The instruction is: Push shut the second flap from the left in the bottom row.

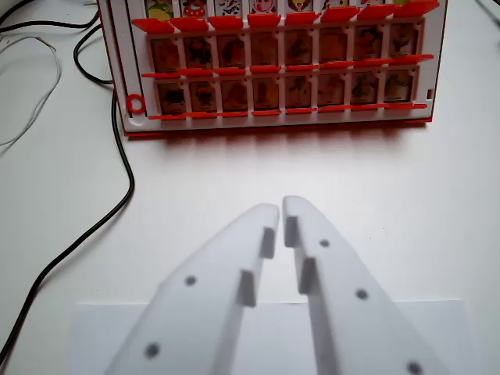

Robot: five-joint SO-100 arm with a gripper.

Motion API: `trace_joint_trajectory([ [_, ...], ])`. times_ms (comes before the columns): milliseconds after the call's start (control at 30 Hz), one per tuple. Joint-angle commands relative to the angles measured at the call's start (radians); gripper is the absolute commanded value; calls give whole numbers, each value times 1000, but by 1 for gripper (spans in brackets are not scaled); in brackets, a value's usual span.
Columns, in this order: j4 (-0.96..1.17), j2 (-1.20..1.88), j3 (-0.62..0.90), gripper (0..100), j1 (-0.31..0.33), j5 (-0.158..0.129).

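Note:
A red and white game board stands at the top of the wrist view, with rows of small flaps holding pictures. In the bottom row, the second flap from the left stands upright like its neighbours, showing a dark picture. My white gripper is low in the middle of the view, well short of the board, over the white table. Its two fingers lie nearly together with only a thin slit between the tips, and nothing is held.
Black cables run down the left side from the board's left corner toward the lower left. Thin white wires lie at the far left. A sheet of white paper lies under the gripper at the bottom.

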Motion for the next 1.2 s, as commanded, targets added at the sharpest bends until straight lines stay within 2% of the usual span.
trace_joint_trajectory([
  [0, 44, 2, -44, 0, -20, -17],
  [900, 51, 2, -41, 0, -20, -18],
  [1167, 20, -26, -20, 0, -31, -29],
])
